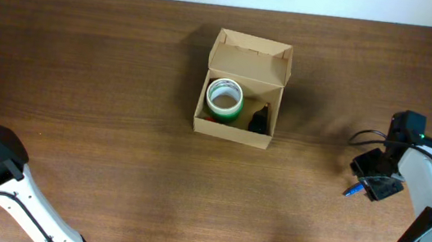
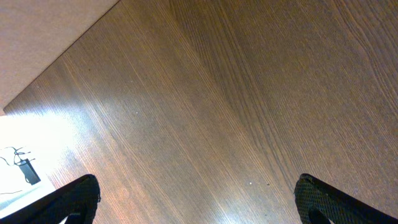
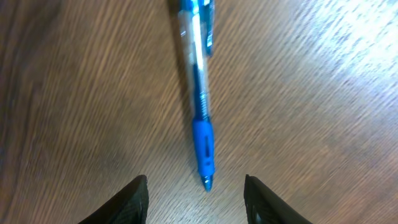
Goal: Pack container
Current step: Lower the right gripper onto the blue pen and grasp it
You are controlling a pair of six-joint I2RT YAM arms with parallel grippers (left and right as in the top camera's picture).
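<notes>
The container (image 1: pixel 236 132) is a small tan cardboard box at the table's middle back, its flap lid open and standing at the far side. Inside it are a green tape roll (image 1: pixel 224 98) on the left and a small black object (image 1: pixel 259 120) on the right. A blue pen (image 3: pixel 199 106) lies flat on the table at the right; in the overhead view only its tip (image 1: pixel 350 190) shows. My right gripper (image 3: pixel 196 190) is open just above the pen, its tip between the fingers. My left gripper (image 2: pixel 196 199) is open and empty over bare wood at the far left.
The wooden table's far edge (image 1: pixel 230 7) runs along the top of the overhead view. A cable (image 1: pixel 367 136) loops beside the right arm. The left wrist view shows the table's edge (image 2: pixel 59 59) and a pale floor beyond.
</notes>
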